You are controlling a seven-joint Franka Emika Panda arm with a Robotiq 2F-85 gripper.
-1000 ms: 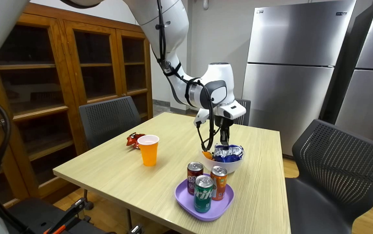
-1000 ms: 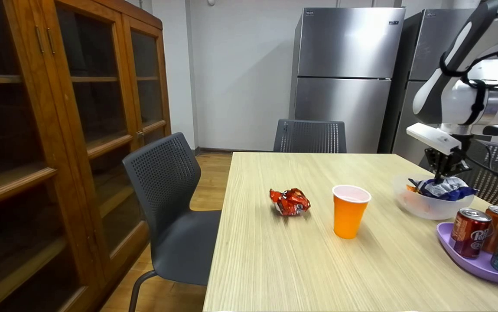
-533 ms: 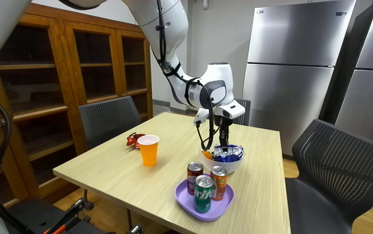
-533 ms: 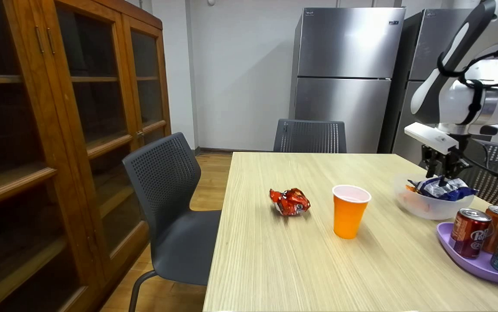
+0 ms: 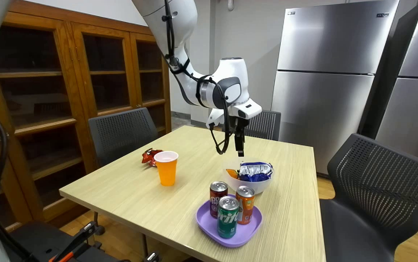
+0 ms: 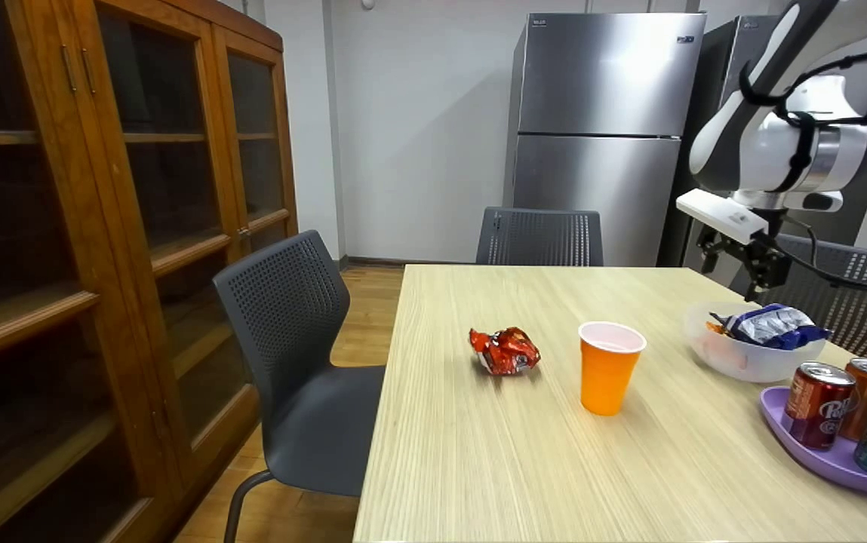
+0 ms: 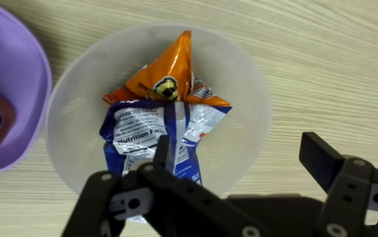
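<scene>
Above and slightly to one side of the translucent white bowl (image 5: 254,187) (image 7: 238,131), my gripper (image 5: 239,154) (image 6: 732,281) (image 7: 236,144) stands wide open with nothing between its fingers. A blue and silver snack bag (image 5: 256,171) (image 6: 776,328) (image 7: 139,125) lies in the bowl, its back label facing up. Next to it is an orange bag (image 7: 169,77), partly covered by the blue one. In the wrist view one black finger (image 7: 161,149) overlaps the blue bag, but both exterior views show the fingers clear above it.
Beside the bowl sits a purple tray (image 5: 247,236) (image 7: 24,82) carrying three cans, among them a green can (image 5: 227,218). Across the wooden table (image 6: 478,452) stand an orange cup (image 5: 167,171) and a crumpled red bag (image 6: 505,352). Chairs (image 5: 379,189) surround the table.
The fingers, earlier together down at the blue bag, have spread apart. My gripper has risen from the bowl and shifted sideways, leaving the bag lying in it.
</scene>
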